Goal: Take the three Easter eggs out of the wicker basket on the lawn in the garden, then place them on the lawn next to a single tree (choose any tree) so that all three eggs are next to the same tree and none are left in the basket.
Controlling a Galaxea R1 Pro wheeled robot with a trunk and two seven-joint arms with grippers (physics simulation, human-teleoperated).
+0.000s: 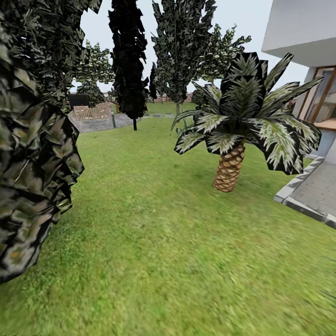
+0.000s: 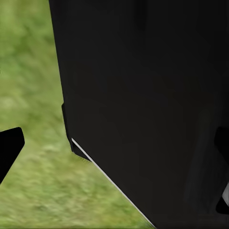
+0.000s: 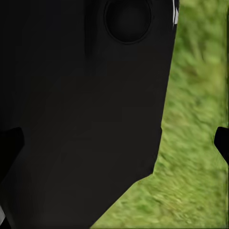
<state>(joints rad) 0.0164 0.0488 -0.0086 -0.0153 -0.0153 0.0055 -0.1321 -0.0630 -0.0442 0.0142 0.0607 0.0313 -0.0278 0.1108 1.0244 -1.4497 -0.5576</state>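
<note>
Hand fingertips (image 2: pixel 9 148) wide apart over blurred lawn (image 2: pixel 28 95), holding nothing.

No legible txt anywhere.

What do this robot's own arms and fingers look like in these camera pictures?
Little of them shows. In the left wrist view a black finger pokes in over the lawn, beside a big matte black robot body panel with a thin white edge. In the right wrist view another black finger shows; the panel there has a round recess.
</note>
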